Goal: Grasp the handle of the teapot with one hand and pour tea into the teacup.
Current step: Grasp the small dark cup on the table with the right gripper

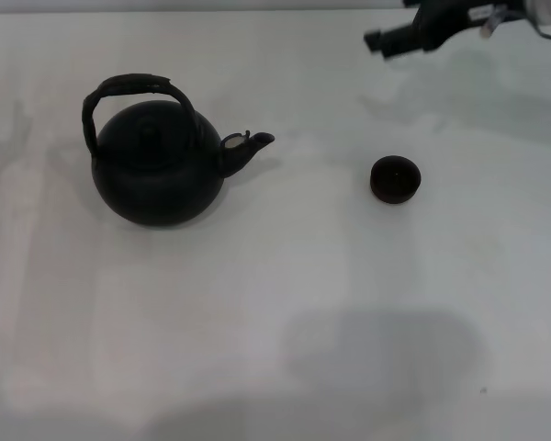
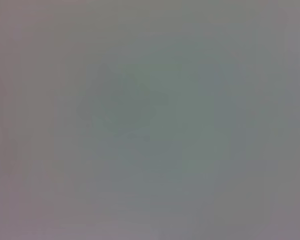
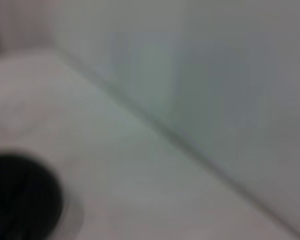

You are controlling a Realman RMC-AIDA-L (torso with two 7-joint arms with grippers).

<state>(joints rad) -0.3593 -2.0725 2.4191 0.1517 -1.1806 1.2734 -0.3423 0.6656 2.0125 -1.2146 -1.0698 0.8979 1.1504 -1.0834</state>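
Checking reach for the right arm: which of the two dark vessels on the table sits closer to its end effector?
The tiny round dark handleless teacup. It sits below the right end effector; the large matte black teapot stands much farther, on the left side.

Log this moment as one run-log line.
right gripper: far right, above table, off teapot | handle: ungrasped | teacup: upright, apart from teapot | pour: not begun
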